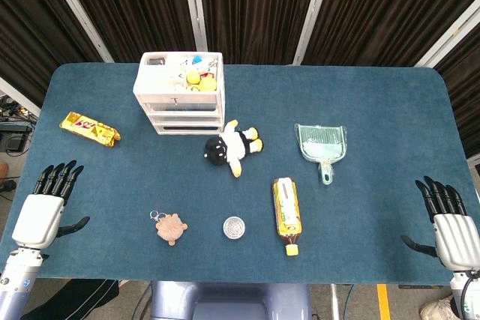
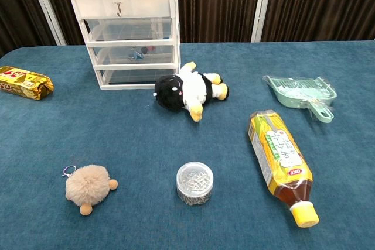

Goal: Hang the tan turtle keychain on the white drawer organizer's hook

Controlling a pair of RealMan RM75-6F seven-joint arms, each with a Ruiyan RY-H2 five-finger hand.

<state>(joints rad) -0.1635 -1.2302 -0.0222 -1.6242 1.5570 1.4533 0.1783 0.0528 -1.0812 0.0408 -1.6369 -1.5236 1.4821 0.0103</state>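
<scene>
The tan turtle keychain (image 1: 170,228) (image 2: 88,184) lies on the blue table near the front left, its metal ring (image 2: 68,170) at its upper left. The white drawer organizer (image 1: 181,92) (image 2: 130,35) stands at the back left, with a small hook (image 2: 118,9) on its top front panel. My left hand (image 1: 46,209) is raised above the table's left front edge, fingers spread and holding nothing, well left of the turtle. My right hand (image 1: 448,224) is raised above the right front edge, also with fingers spread and nothing held. Neither hand shows in the chest view.
A black-and-white plush toy (image 1: 231,145) lies in front of the organizer. A round clear container (image 1: 234,227), a tea bottle (image 1: 286,214) on its side, a green dustpan (image 1: 323,145) and a yellow snack packet (image 1: 90,129) lie around the table (image 1: 375,110).
</scene>
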